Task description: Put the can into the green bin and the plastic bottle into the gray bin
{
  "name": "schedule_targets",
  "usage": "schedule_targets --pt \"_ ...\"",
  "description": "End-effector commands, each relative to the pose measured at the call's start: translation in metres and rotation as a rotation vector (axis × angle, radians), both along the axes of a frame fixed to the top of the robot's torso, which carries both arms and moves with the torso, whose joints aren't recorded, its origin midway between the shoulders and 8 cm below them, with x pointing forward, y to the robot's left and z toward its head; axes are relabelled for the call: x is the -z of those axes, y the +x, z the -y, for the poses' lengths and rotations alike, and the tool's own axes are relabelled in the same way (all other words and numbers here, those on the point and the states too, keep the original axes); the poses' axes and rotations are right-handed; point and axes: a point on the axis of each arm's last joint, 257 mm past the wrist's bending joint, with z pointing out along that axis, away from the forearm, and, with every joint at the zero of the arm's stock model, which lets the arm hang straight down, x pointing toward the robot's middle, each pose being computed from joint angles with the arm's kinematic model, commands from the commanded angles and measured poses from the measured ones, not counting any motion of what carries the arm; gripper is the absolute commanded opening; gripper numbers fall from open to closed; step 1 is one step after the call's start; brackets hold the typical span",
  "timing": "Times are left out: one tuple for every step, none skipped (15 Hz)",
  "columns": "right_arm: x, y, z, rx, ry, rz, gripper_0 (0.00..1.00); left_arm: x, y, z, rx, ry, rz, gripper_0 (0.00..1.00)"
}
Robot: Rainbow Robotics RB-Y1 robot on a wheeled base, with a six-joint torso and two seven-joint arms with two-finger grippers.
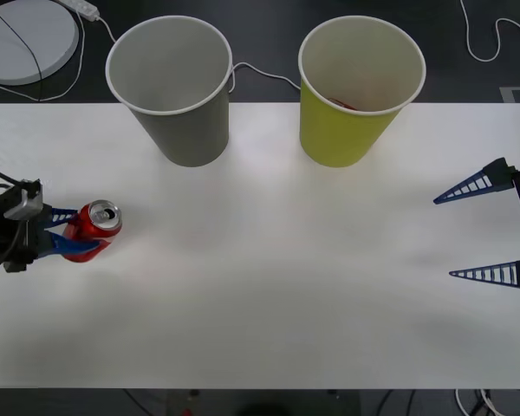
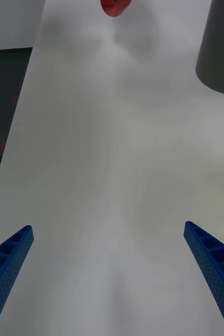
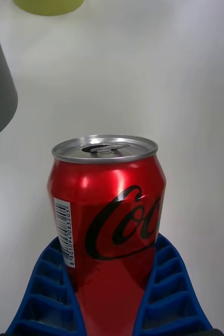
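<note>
Can (image 1: 95, 227): tilted in the air near table (image 1: 269, 295) left edge, being pinched by left gripper (image 1: 76, 231) jaws. Right gripper (image 1: 485, 232): being held spread at right edge. Risk: can being tipped further if held off-centre.

Red can (image 1: 94, 227) held tilted above table's left; gray bin (image 1: 172, 87) and green bin (image 1: 357, 87) behind.

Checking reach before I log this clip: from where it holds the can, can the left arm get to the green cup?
Probably yes. The left gripper is shut on the can at the table's left edge. The green cup stands far right of it; the gray cup sits partly between, so it likely needs lifting over.
</note>
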Motion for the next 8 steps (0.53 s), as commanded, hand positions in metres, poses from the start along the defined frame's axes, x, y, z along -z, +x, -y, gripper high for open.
schedule_targets --pt "0.000 0.000 0.000 0.000 0.000 0.000 1.00 -0.017 0.001 0.009 -0.060 0.047 -0.012 0.00" --pt "0.000 0.000 0.000 0.000 0.000 0.000 1.00 -0.022 0.000 0.011 -0.077 0.059 -0.024 0.00" --pt "0.000 0.000 0.000 0.000 0.000 0.000 1.00 -0.026 -0.001 0.013 -0.089 0.076 -0.032 0.00" --pt "0.000 0.000 0.000 0.000 0.000 0.000 1.00 -0.035 -0.003 0.015 -0.105 0.114 -0.029 0.00" --pt "0.000 0.000 0.000 0.000 0.000 0.000 1.00 -0.041 -0.005 0.019 -0.116 0.138 -0.033 0.00" --pt "0.000 0.000 0.000 0.000 0.000 0.000 1.00 -0.048 -0.010 0.023 -0.123 0.158 -0.037 0.00" --pt "0.000 0.000 0.000 0.000 0.000 0.000 1.00 -0.057 -0.015 0.031 -0.133 0.174 -0.041 0.00" --pt "0.000 0.000 0.000 0.000 0.000 0.000 1.00 -0.066 -0.019 0.039 -0.135 0.184 -0.035 0.00"
